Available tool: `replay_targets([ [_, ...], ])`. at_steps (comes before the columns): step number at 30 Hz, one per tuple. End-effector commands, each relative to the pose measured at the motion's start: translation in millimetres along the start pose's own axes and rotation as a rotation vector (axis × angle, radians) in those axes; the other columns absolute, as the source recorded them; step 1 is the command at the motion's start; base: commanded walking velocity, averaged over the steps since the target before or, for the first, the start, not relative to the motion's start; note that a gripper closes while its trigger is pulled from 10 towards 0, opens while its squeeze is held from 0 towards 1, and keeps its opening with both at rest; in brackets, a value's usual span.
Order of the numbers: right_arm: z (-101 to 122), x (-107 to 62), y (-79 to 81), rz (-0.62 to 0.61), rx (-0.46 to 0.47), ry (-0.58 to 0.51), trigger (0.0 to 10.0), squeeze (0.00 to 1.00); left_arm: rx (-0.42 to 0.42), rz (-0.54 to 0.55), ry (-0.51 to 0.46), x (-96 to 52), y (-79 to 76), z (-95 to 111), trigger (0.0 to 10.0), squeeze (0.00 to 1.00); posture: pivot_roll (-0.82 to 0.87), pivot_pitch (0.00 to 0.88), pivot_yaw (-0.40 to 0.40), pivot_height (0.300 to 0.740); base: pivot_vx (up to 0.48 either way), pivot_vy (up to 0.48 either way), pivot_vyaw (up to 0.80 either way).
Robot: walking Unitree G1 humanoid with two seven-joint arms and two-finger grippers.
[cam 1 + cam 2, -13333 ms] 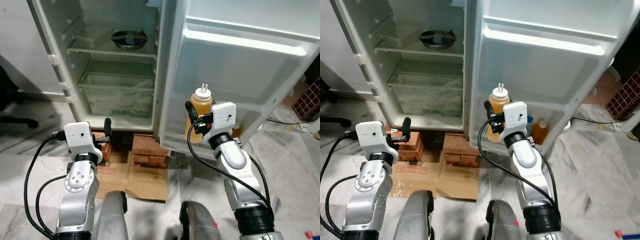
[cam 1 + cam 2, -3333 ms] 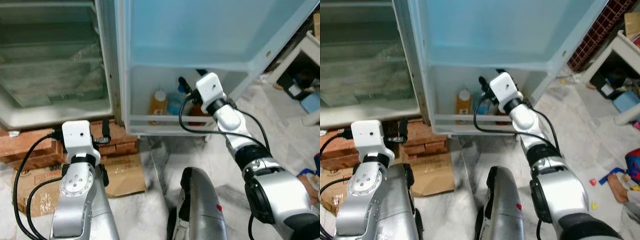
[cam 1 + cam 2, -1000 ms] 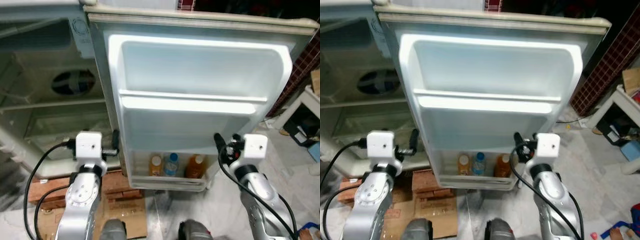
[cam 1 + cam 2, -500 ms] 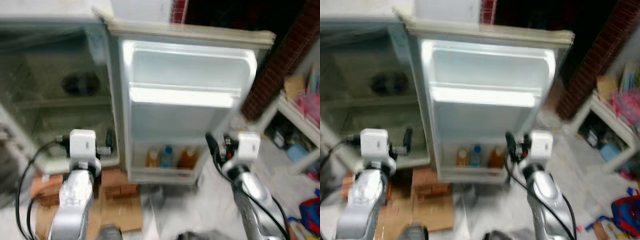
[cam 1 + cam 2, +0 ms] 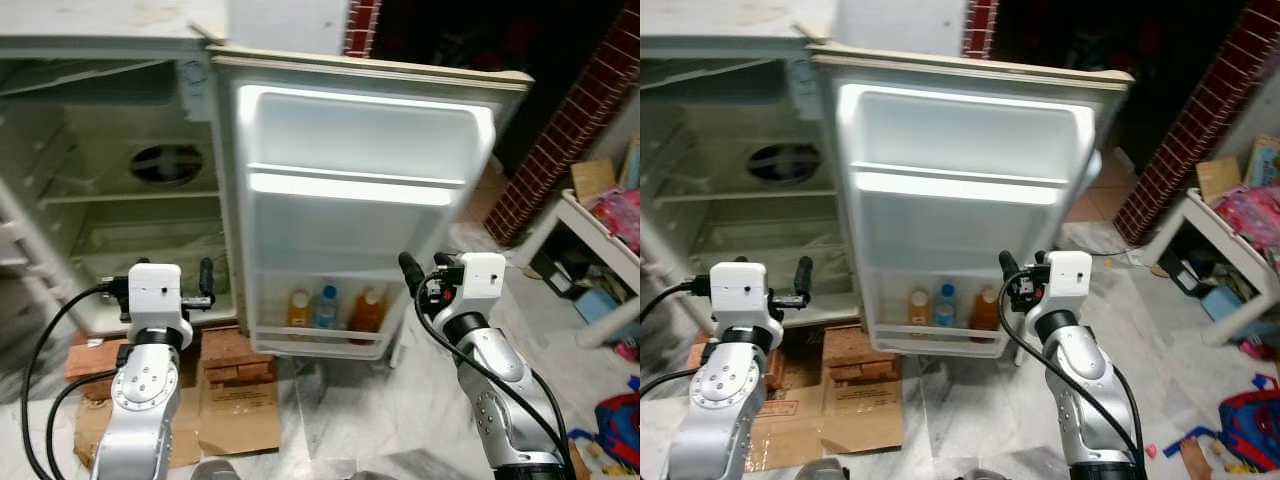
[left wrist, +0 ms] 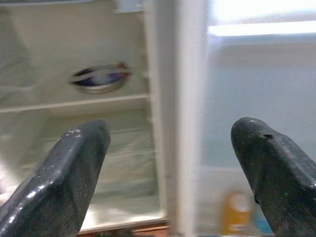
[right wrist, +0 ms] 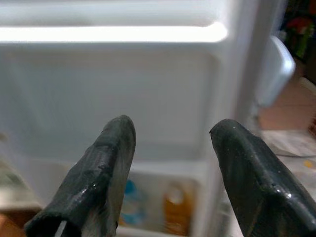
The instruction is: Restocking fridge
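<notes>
- White single-door fridge (image 5: 110,130): stands open before the robot, raised on red bricks (image 5: 230,352) with flattened brown cardboard (image 5: 238,405) on the marble floor below.
- White fridge door (image 5: 365,200): swung wide, its inner face toward the camera; a lit upper rail crosses it and a clear-fronted bottom shelf (image 5: 325,335) runs along its base.
- Bottles in the bottom door shelf: an orange bottle with a white cap (image 5: 299,309) at the left, a blue-tinted bottle (image 5: 326,306) in the middle, and an amber bottle (image 5: 366,309) at the right, all upright and just beside one another.
- Round dark metal bowl (image 5: 167,164): sits on the upper shelf inside the cabinet; its contents cannot be made out.
- Left gripper (image 5: 206,281): held in front of the cabinet's lower edge, near the door hinge; in the left wrist view its two black fingers (image 6: 74,168) stand wide apart with nothing between them.
- Right gripper (image 5: 420,272): held just right of the door's lower corner, apart from it; the right wrist view shows the fingers (image 7: 106,173) parted and empty, pointing toward the door shelf.
- White side table (image 5: 590,250): stands at the far right beside a red brick wall (image 5: 570,130).
</notes>
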State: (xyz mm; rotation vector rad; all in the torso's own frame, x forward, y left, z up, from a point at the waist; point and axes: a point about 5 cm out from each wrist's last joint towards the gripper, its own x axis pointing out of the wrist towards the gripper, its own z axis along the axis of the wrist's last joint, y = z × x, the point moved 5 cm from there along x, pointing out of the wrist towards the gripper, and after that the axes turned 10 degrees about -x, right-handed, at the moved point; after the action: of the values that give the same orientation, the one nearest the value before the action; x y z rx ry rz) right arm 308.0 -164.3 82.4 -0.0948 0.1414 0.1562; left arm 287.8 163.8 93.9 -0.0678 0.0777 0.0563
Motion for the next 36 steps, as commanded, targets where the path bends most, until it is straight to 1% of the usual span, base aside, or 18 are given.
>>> replay_targets([
  [1, 5, 4.0, 3.2, 0.012, 0.003, -0.012, 10.0, 0.0, 0.022, 0.019, 0.001, 0.2, 8.7, 2, 10.0, 0.0, 0.06, 0.0, -0.064, 0.74, 0.0, -0.472, 0.0],
  [7, -1, 6.6, 12.7, 0.091, 0.002, 0.021, 10.0, 0.0, 0.02, 0.02, 0.002, 1.1, 9.0, 2, 10.0, 0.0, 0.06, 0.0, -0.063, 0.74, 0.0, -0.472, 0.0],
  [11, -4, 9.8, 13.7, 0.113, -0.014, 0.042, 10.0, 0.0, 0.022, 0.022, 0.004, 1.8, 9.2, 2, 10.0, 0.0, 0.06, 0.0, -0.063, 0.74, 0.0, -0.472, 0.0],
  [13, -3, 14.1, 13.2, 0.13, -0.04, 0.038, 10.0, 0.0, 0.023, 0.025, 0.005, 2.3, 9.3, 2, 10.0, 0.0, 0.06, 0.0, -0.063, 0.74, 0.0, -0.472, 0.0],
  [15, -2, 19.9, 9.7, 0.128, -0.092, 0.036, 10.0, 0.0, 0.023, 0.031, 0.007, 2.8, 9.8, 1, 10.0, 0.0, 0.06, 0.0, -0.062, 0.74, 0.0, -0.454, 0.0],
  [16, 1, 23.6, 7.4, 0.119, -0.107, 0.027, 10.0, 0.0, 0.019, 0.037, 0.008, 3.0, 10.5, 1, 10.0, 0.0, 0.07, 0.0, -0.062, 0.74, 0.0, -0.435, 0.0],
  [17, 1, 23.6, 7.4, 0.119, -0.107, 0.027, 10.0, 0.0, 0.019, 0.037, 0.008, 3.0, 10.5, 1, 10.0, 0.0, 0.07, 0.0, -0.062, 0.74, 0.0, -0.435, 0.0],
  [18, 4, 27.2, 6.0, 0.114, -0.111, 0.018, 10.0, 0.0, 0.009, 0.044, 0.012, 3.2, 11.3, 0, 10.0, 0.0, 0.07, 0.0, -0.062, 0.74, 0.0, 0.0, 0.0],
  [19, 12, 35.7, 3.8, 0.101, -0.115, -0.006, 10.0, 0.0, -0.022, 0.058, 0.008, 4.0, 13.3, 1, 10.0, 0.0, 0.07, 0.0, -0.062, 0.74, 0.0, 0.0, 0.0],
  [22, 15, 38.9, 3.3, 0.098, -0.113, -0.014, 10.0, 0.0, -0.037, 0.062, 0.004, 4.3, 14.1, 2, 10.0, 0.0, 0.07, 0.0, -0.062, 0.74, 0.0, 0.0, 0.0],
  [24, 23, 45.9, 3.6, 0.097, -0.109, -0.04, 10.0, 0.0, -0.041, 0.082, 0.001, 4.6, 17.8, 3, 10.0, 0.0, 0.08, 0.0, -0.066, 0.74, 0.0, 0.0, 0.0],
  [25, 29, 48.9, 5.4, 0.101, -0.133, -0.066, 10.0, 0.0, -0.04, 0.092, -0.002, 4.6, 20.2, 4, 10.0, 0.0, 0.08, 0.0, -0.069, 0.74, 0.0, 0.0, 0.79],
  [27, 33, 49.4, 6.8, 0.1, -0.155, -0.082, 10.0, 0.0, -0.036, 0.096, -0.004, 4.7, 21.2, 4, 10.0, 0.0, 0.08, 0.0, -0.069, 0.74, 0.0, 0.0, 0.79],
  [34, 37, 49.7, 5.6, 0.067, -0.145, -0.113, 10.0, 0.0, -0.047, 0.097, -0.008, 5.1, 21.6, 4, 10.0, 0.0, 0.08, 0.0, -0.069, 0.74, 0.0, 0.0, 0.79],
  [36, 39, 52.4, 5.5, 0.058, -0.147, -0.137, 10.0, 0.0, -0.057, 0.097, -0.009, 6.3, 21.0, 5, 10.0, 0.0, 0.08, 0.0, -0.066, 0.74, 0.289, 0.0, 0.79],
])
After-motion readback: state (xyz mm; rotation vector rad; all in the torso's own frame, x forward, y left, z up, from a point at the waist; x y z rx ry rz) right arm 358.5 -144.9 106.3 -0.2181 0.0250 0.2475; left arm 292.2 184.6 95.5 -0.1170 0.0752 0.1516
